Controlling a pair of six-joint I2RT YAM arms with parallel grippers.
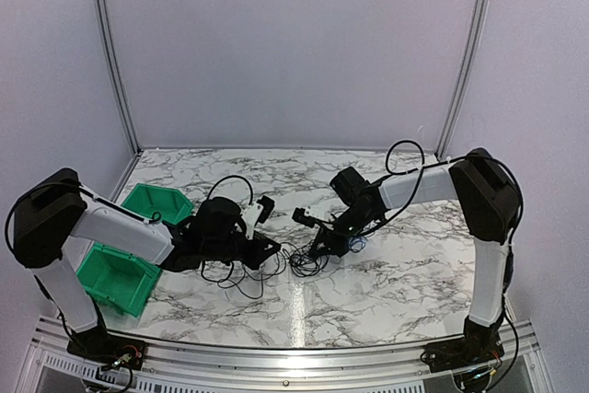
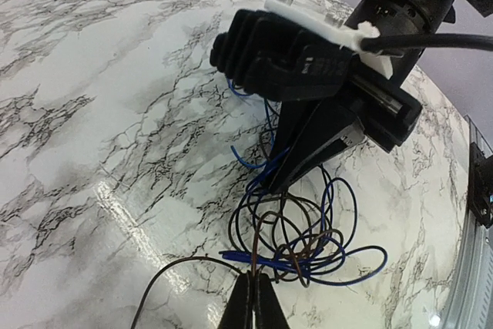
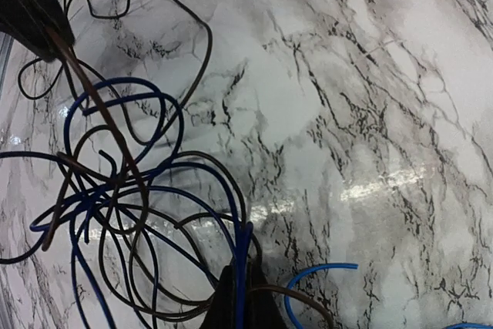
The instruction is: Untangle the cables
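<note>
L claw tips, closest to the lens, are pinched tight on the brown cable, which trails off to the claw's left. Just ahead of the tips the blue cable loops w/ the brown in one knot on the marble table. R claw is clamped on the blue cable, w/ the tangle spreading ahead-left of its tips. The claws face each other, knot btwn them.

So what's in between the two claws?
The tangle of blue and brown cables, lying on the marble table. The left wrist view shows it between the left claw and right claw.
</note>
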